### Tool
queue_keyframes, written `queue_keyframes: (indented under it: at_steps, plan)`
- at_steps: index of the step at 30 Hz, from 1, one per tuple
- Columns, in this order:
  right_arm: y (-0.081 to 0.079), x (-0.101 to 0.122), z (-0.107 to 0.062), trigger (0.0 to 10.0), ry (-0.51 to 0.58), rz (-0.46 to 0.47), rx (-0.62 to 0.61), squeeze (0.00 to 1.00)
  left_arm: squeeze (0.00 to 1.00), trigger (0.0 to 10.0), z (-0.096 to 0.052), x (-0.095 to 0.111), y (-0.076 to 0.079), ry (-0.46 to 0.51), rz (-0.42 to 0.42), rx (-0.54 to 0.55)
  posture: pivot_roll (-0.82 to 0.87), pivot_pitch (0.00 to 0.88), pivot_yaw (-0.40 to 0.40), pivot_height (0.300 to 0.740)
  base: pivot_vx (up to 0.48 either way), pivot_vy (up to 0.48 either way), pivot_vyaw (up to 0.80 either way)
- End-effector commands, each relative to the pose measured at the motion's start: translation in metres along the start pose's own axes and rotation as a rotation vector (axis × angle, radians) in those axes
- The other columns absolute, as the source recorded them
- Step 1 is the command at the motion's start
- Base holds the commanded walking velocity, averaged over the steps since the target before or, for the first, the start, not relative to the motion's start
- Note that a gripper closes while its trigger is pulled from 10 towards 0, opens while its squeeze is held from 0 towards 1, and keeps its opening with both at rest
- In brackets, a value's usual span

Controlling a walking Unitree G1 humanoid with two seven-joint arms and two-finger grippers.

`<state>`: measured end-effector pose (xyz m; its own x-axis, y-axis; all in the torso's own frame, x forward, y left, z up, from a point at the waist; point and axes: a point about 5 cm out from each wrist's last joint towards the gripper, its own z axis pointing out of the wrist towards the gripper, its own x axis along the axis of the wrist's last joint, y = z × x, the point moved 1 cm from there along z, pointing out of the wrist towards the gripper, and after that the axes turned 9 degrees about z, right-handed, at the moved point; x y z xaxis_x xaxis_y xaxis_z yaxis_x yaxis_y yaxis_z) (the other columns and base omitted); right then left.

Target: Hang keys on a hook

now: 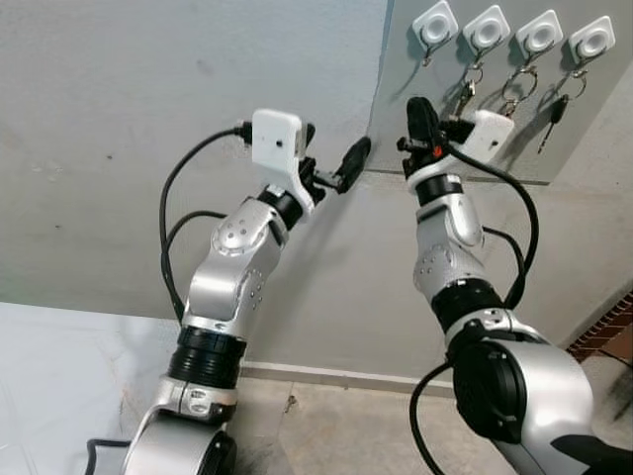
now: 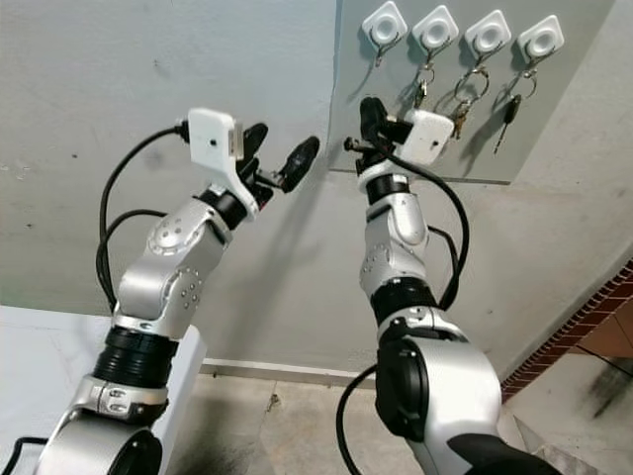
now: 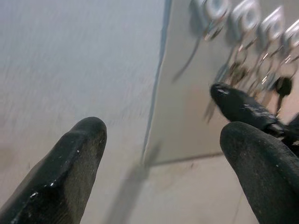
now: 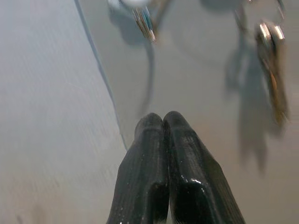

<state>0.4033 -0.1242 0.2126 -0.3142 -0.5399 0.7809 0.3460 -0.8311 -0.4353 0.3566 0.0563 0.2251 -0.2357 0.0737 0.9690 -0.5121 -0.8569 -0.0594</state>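
Note:
Four white hooks sit in a row on a grey wall panel (image 1: 495, 148). The leftmost hook (image 1: 435, 25) carries nothing on its small metal prong. Key bunches (image 1: 514, 94) hang from the two middle hooks, and a black-headed key (image 1: 556, 111) hangs from the rightmost. My right gripper (image 1: 421, 107) is raised just below the leftmost hook, shut, with nothing seen between its fingertips (image 4: 163, 122). My left gripper (image 1: 336, 141) is open and held up left of the panel's edge, pointing toward the right gripper. In the right wrist view the bare hook (image 4: 142, 21) lies just ahead.
A plain grey wall (image 1: 148, 119) runs to the left of the panel. Concrete floor (image 1: 326, 416) lies below, with a white surface (image 1: 59, 366) at the lower left and a brick edge (image 1: 608, 332) at the lower right. Black cables loop beside both arms.

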Motion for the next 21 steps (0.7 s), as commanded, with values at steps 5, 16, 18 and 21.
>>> queue_keyframes:
  at_steps: [5, 16, 18, 21]
  plan:
    - [0.017, -0.016, -0.026, 10.0, -0.054, -0.052, -0.022, 0.0, 0.0, 10.0, -0.021, -0.046, -0.013, -0.11, 0.017, 0.098, 0.01, 0.0, -0.023, 0.715, 0.0, 0.0, 0.0]
    - [0.038, -0.045, -0.082, 10.0, -0.139, -0.096, -0.079, 0.0, 0.0, 10.0, -0.063, -0.096, -0.029, -0.233, 0.006, 0.177, -0.01, 0.0, -0.022, 0.715, 0.0, 0.0, 0.0]
    - [0.038, -0.045, -0.085, 10.0, -0.137, -0.1, -0.081, 0.0, 0.0, 10.0, -0.064, -0.096, -0.029, -0.225, 0.004, 0.181, -0.01, 0.0, -0.022, 0.715, 0.0, 0.0, 0.0]
    - [0.037, -0.045, -0.089, 10.0, -0.134, -0.111, -0.076, 0.0, 0.0, 10.0, -0.065, -0.096, -0.028, -0.214, 0.0, 0.178, -0.01, 0.0, -0.024, 0.715, 0.0, 0.0, 0.0]
